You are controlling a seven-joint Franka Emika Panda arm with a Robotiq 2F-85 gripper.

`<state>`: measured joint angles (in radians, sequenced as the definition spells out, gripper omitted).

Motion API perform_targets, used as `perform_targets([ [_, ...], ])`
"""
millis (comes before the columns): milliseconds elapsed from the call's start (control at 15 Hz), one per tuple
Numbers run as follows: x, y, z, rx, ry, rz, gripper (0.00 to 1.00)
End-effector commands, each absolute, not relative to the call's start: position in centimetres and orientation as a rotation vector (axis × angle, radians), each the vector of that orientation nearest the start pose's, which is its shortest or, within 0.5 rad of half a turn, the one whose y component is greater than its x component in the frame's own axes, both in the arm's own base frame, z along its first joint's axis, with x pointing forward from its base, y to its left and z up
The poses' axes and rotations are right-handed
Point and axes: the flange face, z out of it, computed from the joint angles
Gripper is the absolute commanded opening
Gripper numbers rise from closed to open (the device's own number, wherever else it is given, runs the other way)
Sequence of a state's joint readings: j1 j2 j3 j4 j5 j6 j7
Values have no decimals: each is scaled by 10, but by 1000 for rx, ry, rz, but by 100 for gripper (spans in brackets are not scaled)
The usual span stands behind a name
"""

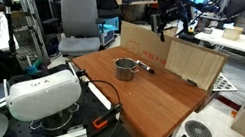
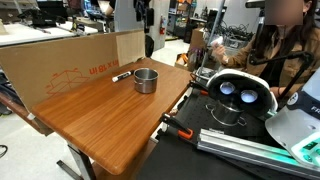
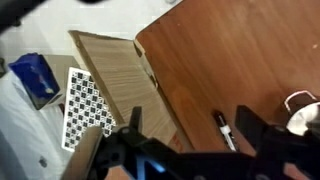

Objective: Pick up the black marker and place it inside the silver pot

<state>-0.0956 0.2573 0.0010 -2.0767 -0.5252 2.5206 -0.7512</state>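
The black marker (image 2: 121, 76) lies flat on the wooden table (image 2: 100, 115), just beside the silver pot (image 2: 146, 80) and apart from it. Both also show in an exterior view, the marker (image 1: 147, 68) beyond the pot (image 1: 125, 69). My gripper (image 1: 168, 24) hangs high above the table's far side, open and empty. In the wrist view the open fingers (image 3: 192, 135) frame the table far below. The marker (image 3: 225, 130) lies close to the right finger, and the pot (image 3: 300, 112) is cut off at the right edge.
A cardboard sheet (image 1: 195, 61) stands along the table's far edge and also shows in the wrist view (image 3: 115, 75). A checkerboard card (image 3: 85, 105) shows beyond it. A white headset device (image 1: 42, 93) sits near the table's front corner.
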Motion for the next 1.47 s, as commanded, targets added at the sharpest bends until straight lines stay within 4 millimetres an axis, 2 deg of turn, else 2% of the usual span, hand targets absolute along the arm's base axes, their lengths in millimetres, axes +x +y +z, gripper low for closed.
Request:
perform_targets([
  [0,621,-43,303,-2927,-1878,139,100],
  [467,647,-20,252,-2721,-2093,260,100],
  [733,653,-10,232,-2622,-2178,304,100],
  [1400,650,5,206,-2531,-2270,358,100],
])
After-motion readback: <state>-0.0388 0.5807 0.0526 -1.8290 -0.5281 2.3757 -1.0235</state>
